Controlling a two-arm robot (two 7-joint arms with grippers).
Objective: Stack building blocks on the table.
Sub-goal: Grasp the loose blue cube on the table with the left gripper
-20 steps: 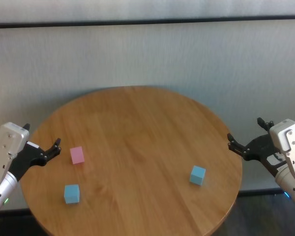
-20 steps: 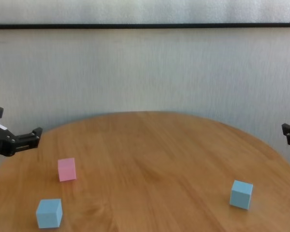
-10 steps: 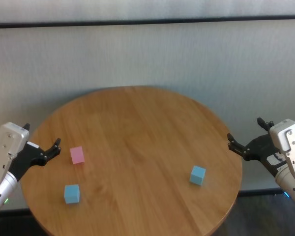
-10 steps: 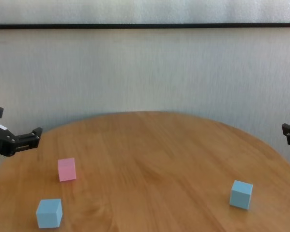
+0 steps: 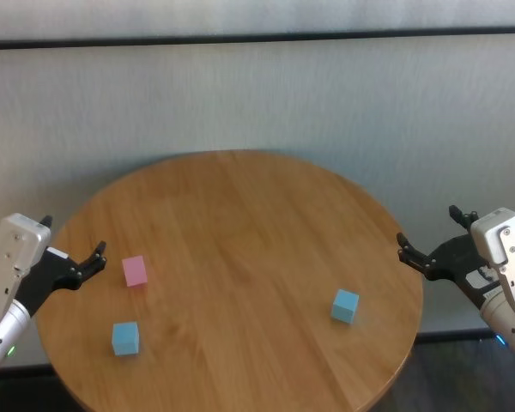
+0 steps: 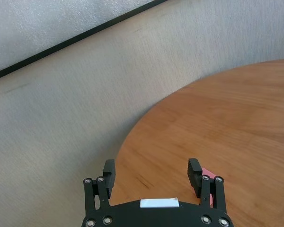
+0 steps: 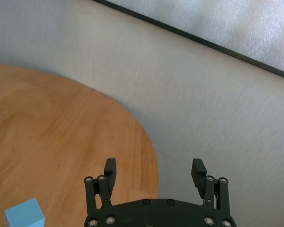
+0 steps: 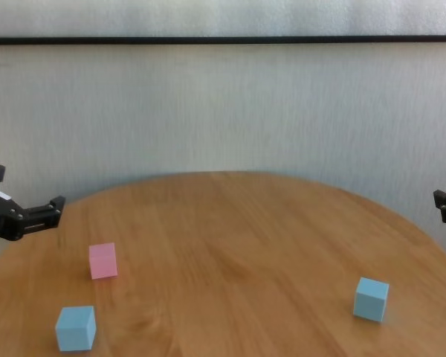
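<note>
Left gripper (image 5: 71,247) parked off the left rim of the table, jaws spread wide and holding nothing, black fingers (image 6: 109,171) seen from the left wrist view with one on the wall side of the rim and the other over the wood, a sliver of pink showing beside one of them. Right gripper (image 5: 429,238) mirrored off the right rim, likewise gaping and empty, one finger over the wood and the other out past its edge in the right wrist view. Beyond both, a pale textured wall (image 5: 257,103) crossed near the top by a dark horizontal strip (image 5: 257,37). Round table (image 5: 240,223) with a light-brown wood-grain top, filling most of the head view below the wall. On it, three cubes of equal size, all flat on the wood, none stacked, none touching another. Pink block (image 5: 135,270) on the left side, near the left gripper but apart from it. Near blue block (image 5: 125,338) closer to the robot than the pink one, on the same left side, close to it yet separate. Far-right blue block (image 5: 345,305) well apart from the other two, on the right side of the top, nearer the right gripper and also visible at the corner of the right wrist view (image 7: 24,215).
</note>
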